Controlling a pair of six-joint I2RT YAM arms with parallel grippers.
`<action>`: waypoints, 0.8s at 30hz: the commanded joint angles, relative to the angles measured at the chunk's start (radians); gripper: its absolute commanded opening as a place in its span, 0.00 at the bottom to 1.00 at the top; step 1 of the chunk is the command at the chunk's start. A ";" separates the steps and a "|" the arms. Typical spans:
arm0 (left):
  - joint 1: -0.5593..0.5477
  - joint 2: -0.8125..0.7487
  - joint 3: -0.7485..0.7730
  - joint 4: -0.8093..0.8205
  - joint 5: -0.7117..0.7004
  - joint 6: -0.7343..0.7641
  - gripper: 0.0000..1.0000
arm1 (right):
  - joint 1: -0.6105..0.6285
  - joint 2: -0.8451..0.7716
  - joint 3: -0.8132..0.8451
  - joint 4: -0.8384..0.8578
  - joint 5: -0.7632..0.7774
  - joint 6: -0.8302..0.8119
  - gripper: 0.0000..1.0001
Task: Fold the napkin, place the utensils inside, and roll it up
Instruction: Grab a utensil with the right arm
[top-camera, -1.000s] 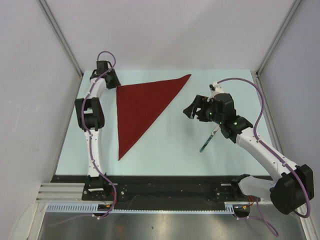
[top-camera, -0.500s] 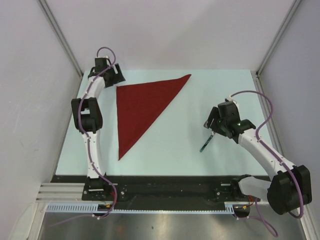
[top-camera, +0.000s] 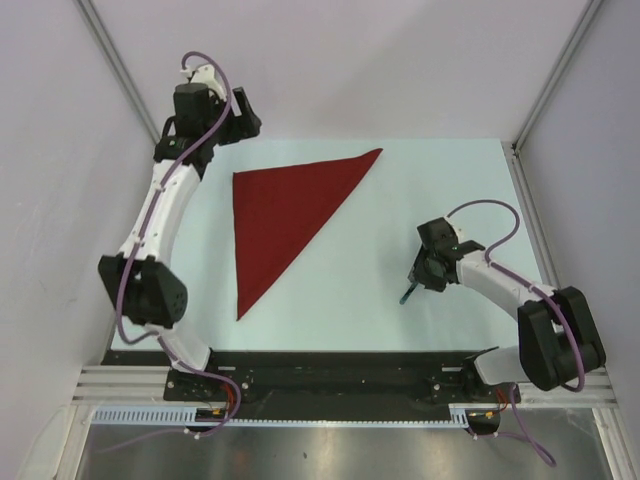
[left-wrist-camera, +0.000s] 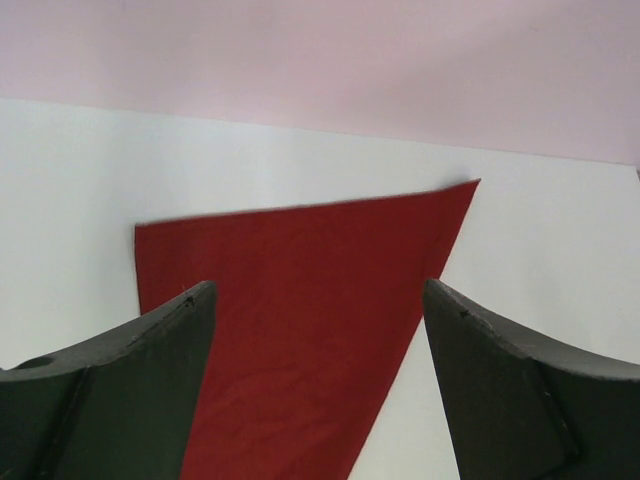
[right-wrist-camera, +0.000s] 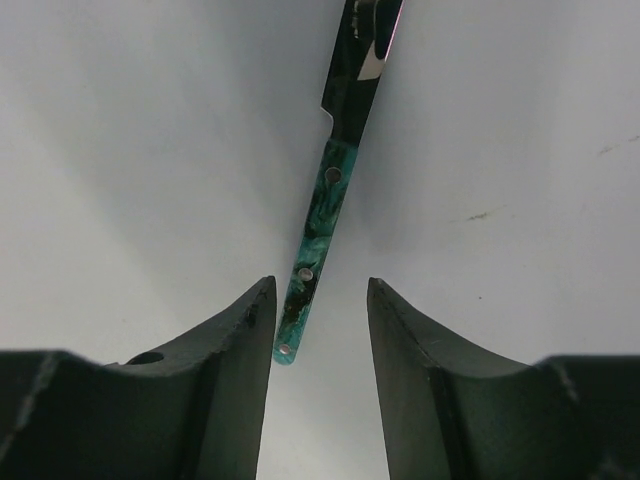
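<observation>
Napkin (top-camera: 280, 215): dark red, already folded to a flat triangle. It lies left of centre, long point toward the near edge, another corner reaching far-right. So the fold looks done. Nothing is on or in it yet, and no rolling has started.

Utensil (right-wrist-camera: 325, 215): only one in view, prob. a knife, w/ a teal marbled handle w/ rivets and a shiny metal end. It lies bare on the right side, well apart from the napkin.

Right tool (right-wrist-camera: 318, 330): fingers spread, down low, straddling the handle end w/ a gap each side. No pinch yet. Judging by this, the step in hand is the pickup. Left to do: carry it over, lay it on the cloth, roll.

Left tool (top-camera: 245, 110): fingers spread wide, holding nothing, raised near the far-left corner and looking down at the napkin.

Surface (top-camera: 350, 290): pale, smooth, a few faint scuffs near the knife. Black rail (top-camera: 330, 365) along the near edge carries both arm bases. Purple cables (top-camera: 490, 205) loop off the arms. Pale plain walls (top-camera: 350, 60) enclose it, w/ slanted metal posts (top-camera: 118, 70) at the corners.
</observation>
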 joint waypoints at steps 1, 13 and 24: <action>-0.005 -0.175 -0.260 0.042 -0.063 -0.024 0.88 | 0.010 0.069 0.005 0.058 0.044 0.060 0.47; -0.069 -0.389 -0.522 0.091 -0.099 0.002 0.88 | 0.044 0.259 0.118 -0.024 0.109 0.139 0.36; -0.065 -0.412 -0.544 0.114 -0.036 -0.024 0.88 | 0.090 0.302 0.143 -0.133 0.141 0.176 0.00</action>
